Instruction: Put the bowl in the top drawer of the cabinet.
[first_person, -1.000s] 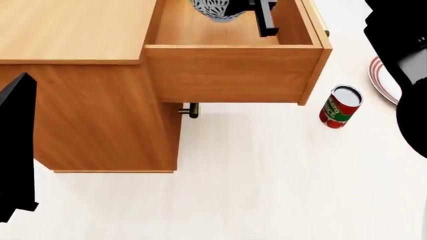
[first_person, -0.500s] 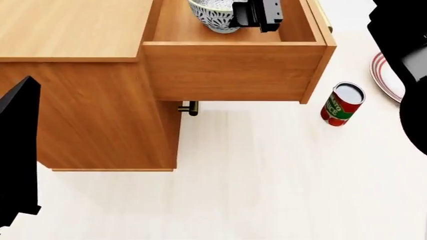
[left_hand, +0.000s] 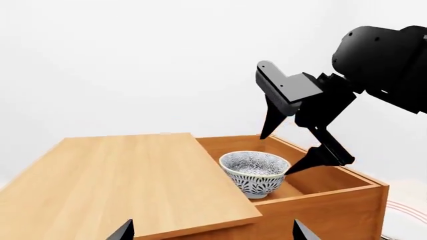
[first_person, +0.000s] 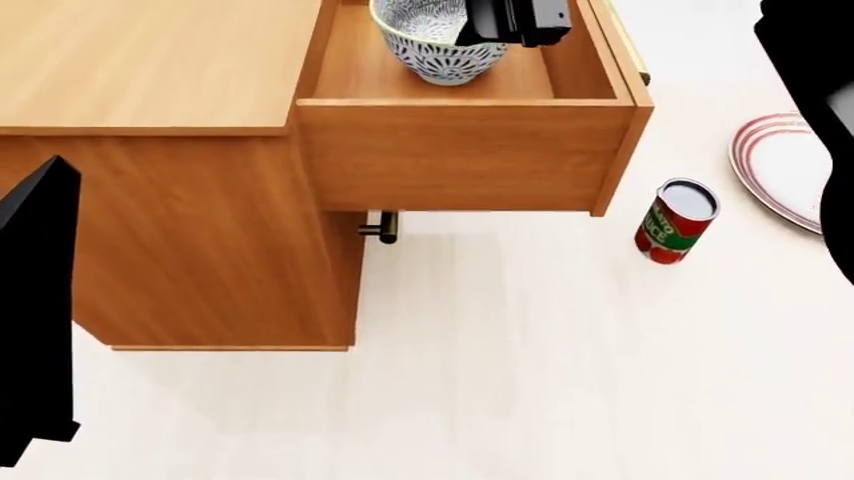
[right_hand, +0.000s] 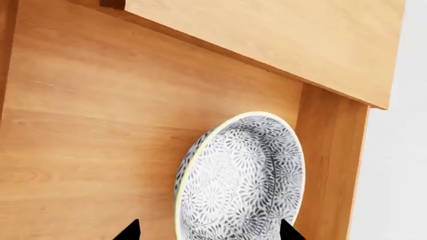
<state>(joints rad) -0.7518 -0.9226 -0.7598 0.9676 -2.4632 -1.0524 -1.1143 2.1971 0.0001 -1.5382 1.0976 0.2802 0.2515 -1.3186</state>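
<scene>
Matte black arms, grey block wrist, right gripper (left_hand: 297, 150) with tapered black fingers (pointed tips)

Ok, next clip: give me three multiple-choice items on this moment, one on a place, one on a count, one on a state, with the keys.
1. Where is the small speckled grey-blue and white bowl?
A. on the cabinet's flat top
B. inside the open top drawer
C. on the floor beside the can

2. How many cans stand on the floor?
A. one
B. two
C. three

3. How is the right gripper?
A. shut on the bowl
B. open above the bowl
C. shut on the drawer handle

Key: 1 B, the bowl sits on the floor of the light orange-brown wooden top drawer; 2 A, only the red and green can shows; 3 B, its spread fingers touch nothing.
</scene>
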